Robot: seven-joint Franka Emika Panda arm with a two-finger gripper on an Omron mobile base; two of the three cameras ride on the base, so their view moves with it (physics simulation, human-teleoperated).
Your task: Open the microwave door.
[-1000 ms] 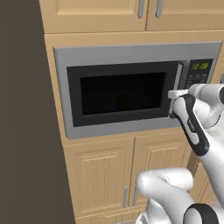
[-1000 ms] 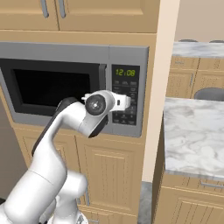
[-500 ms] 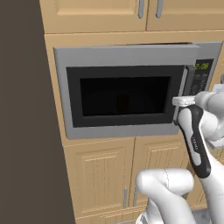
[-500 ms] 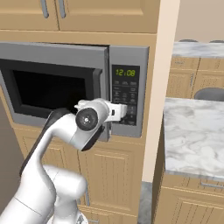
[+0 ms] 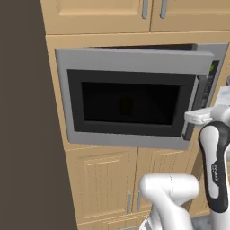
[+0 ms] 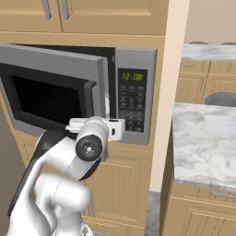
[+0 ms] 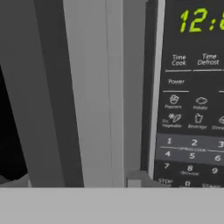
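Already swung partly out from the left base view: microwave door [image 5: 130,101], gripper [image 5: 194,118] right at its handle. Right base view, microwave [image 6: 136,99] keypad just beside. Hand view, door edge close-up; can't tell the grip.

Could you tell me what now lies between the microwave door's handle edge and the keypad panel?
A dark open gap: the microwave door has swung out a little, away from the keypad panel. The right base view shows it, with the hand at its foot.

One microwave [image 6: 134,99], one microwave door [image 5: 130,99], two upper cabinet doors [image 5: 94,13].
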